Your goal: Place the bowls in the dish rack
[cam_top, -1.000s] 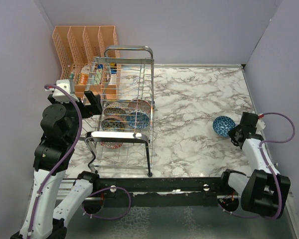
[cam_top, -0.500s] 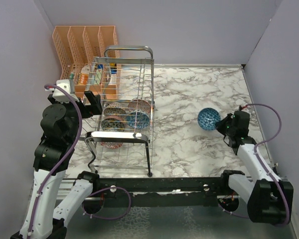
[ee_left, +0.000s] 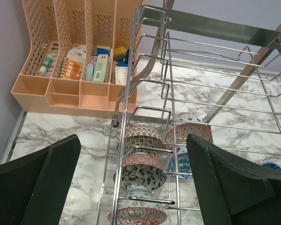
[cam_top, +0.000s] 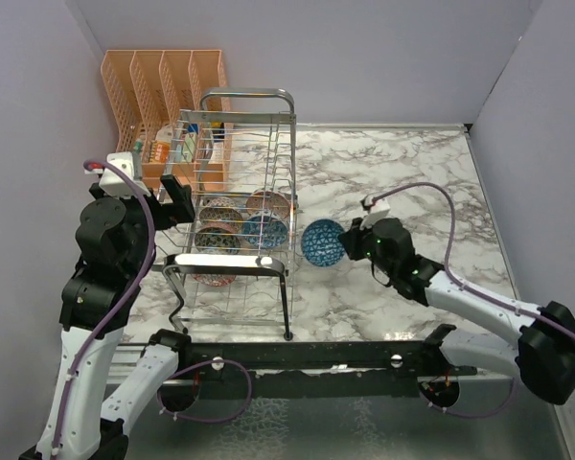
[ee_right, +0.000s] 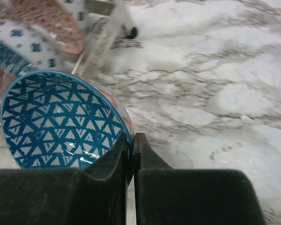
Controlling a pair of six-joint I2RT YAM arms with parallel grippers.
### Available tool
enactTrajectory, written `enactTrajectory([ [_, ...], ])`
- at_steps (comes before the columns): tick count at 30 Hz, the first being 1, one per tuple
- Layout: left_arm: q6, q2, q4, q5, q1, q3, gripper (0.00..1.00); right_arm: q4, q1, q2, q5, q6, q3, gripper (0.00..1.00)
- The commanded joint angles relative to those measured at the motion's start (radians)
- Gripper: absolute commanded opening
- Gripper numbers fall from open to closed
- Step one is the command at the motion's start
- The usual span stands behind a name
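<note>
Chrome dish rack (cam_top: 232, 261), top view: stands at 9 o'clock on the marble table (cam_top: 402, 172), with the orange organizer (cam_top: 163, 86) behind it at 11 o'clock.
Top view, racked bowls (cam_top: 216, 237): several sit on edge between the wires in the lower tier.
Top view, blue bowl (cam_top: 321, 241): held off the table at 3 o'clock of the rack, just beside its right side and tipped on edge. I cannot tell whether it touches the wires.
Top view, right gripper (cam_top: 350, 245): reaches in from 4 o'clock and grips the bowl by its rim.
Top view, left gripper (cam_top: 177, 196): hangs at 9 o'clock of the rack, holding nothing.
Left wrist view: the jaws stand wide apart. The patterned bowls lie below between them, and the blue one peeks in at 4 o'clock.
Right wrist view, fingers (ee_right: 145, 159): pressed almost together on the thin rim at the bowl's 4 o'clock, with the rack's bowls at 11 o'clock.
Risk, grip: the pinch is narrow and off-centre, so the bowl may swivel or slip if it is jolted.
Risk, entry: the side wires and the upper bar stand in the way. A low or tilted approach would likely knock the rim or jostle the seated bowls.
</note>
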Motion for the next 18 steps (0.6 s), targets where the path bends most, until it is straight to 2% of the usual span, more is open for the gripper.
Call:
enactTrajectory([
  [1,-0.013,-0.005,-0.028,-0.046,-0.004,0.044,0.99,0.222,0.194,0.077,0.166,-0.17,0.091,0.01],
  [12,-0.034,-0.015,-0.036,-0.061,-0.004,0.047,0.99,0.539,0.42,0.335,0.316,-0.494,0.189,0.01],
  [18,-0.032,-0.015,-0.043,-0.071,-0.004,0.051,0.99,0.833,0.523,0.474,0.434,-0.695,0.194,0.01],
])
